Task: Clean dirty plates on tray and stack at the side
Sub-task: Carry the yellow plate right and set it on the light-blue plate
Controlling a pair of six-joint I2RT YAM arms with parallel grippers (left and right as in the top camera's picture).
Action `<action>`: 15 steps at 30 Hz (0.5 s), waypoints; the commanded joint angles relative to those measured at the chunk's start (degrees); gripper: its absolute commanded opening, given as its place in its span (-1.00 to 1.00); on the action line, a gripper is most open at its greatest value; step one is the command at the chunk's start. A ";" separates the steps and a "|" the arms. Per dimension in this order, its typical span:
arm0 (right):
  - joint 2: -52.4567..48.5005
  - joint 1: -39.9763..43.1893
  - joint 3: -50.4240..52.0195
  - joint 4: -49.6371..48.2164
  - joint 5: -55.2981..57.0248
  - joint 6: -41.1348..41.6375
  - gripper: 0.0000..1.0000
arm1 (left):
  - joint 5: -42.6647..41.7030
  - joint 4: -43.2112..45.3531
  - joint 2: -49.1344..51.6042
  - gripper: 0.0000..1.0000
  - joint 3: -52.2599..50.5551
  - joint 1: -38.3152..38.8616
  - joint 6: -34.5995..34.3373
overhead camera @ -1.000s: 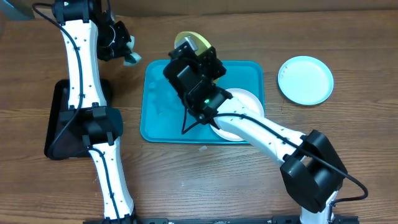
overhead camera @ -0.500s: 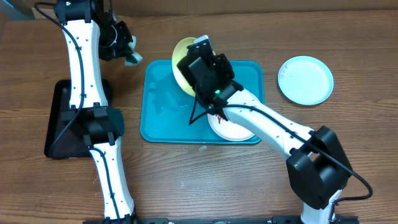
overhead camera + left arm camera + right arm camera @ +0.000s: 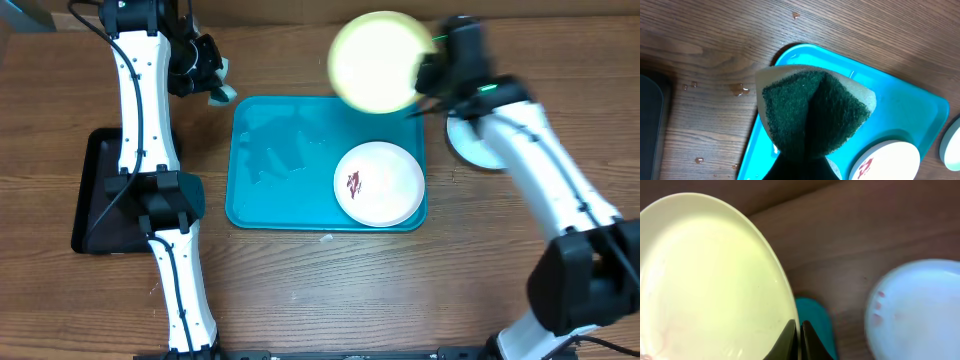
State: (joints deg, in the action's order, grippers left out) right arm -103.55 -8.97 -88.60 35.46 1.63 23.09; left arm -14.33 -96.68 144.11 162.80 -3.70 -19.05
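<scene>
While our right gripper (image 3: 799, 336) pinches the rim of the yellow-green plate (image 3: 375, 62), closed tight, the plate hangs above the tray's (image 3: 280, 165) far right corner. The white plate (image 3: 385, 185), smeared red, lies in the tray; the pale blue plate (image 3: 920, 310) rests on the table (image 3: 300, 290) beside it. Our left gripper (image 3: 800, 169) clamps a folded green sponge (image 3: 812, 112).

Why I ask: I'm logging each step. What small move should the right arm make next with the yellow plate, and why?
Probably carry the yellow plate rightward and lower it onto the blue plate. The right gripper pinches its rim, holding it above the tray's far corner; its face looks clean, and the blue plate lies on the table beside the tray.
</scene>
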 commanded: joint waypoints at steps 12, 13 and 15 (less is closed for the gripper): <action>1.31 25.79 8.11 5.49 -5.11 2.45 -0.92 | 2.14 -0.13 -0.85 -0.92 0.90 1.01 1.31; 1.31 26.32 9.62 4.07 -5.14 2.45 -0.92 | 2.25 -0.13 -0.85 -0.91 0.90 1.11 1.31; 1.31 26.60 11.96 1.42 -5.11 2.45 -0.92 | 2.32 -0.13 -0.85 -0.91 0.90 1.22 1.31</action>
State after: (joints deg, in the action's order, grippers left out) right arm -103.55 17.74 -79.75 39.57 -3.44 25.26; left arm -12.62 -96.68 144.14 162.80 -3.27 -19.03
